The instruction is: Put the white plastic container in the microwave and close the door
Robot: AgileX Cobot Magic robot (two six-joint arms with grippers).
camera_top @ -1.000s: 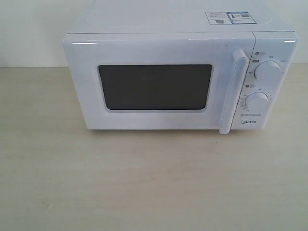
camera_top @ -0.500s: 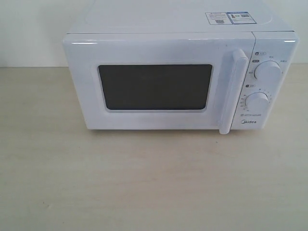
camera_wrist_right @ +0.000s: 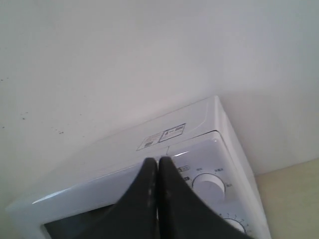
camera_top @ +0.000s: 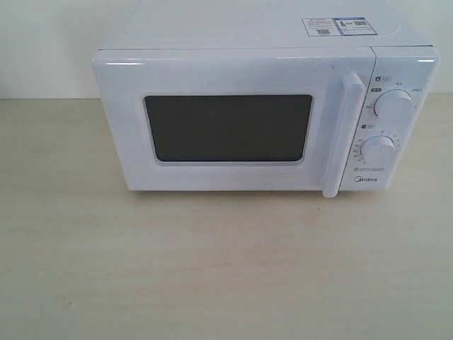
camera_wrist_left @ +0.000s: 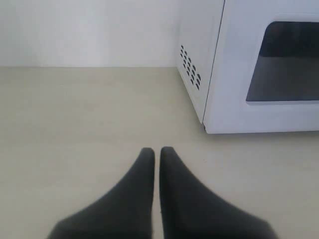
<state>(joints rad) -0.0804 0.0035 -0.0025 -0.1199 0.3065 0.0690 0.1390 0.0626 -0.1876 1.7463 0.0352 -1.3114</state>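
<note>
The white microwave [camera_top: 262,106] stands at the back of the table in the exterior view. Its door [camera_top: 226,127] is closed, dark window facing front, long vertical handle [camera_top: 342,134] at its right side. The white plastic container is out of view. Neither arm shows in the exterior view. My left gripper [camera_wrist_left: 157,150] is shut and empty, low over the table near the microwave [camera_wrist_left: 259,69] and its vented side wall. My right gripper [camera_wrist_right: 157,160] is shut and empty, in front of the microwave [camera_wrist_right: 174,149] near its upper front edge and dials.
Two round dials [camera_top: 393,105] [camera_top: 377,150] sit on the control panel right of the door. Stickers [camera_top: 335,26] lie on the microwave top. A light wooden table [camera_top: 212,269] stretches in front, with a pale wall [camera_top: 42,42] behind.
</note>
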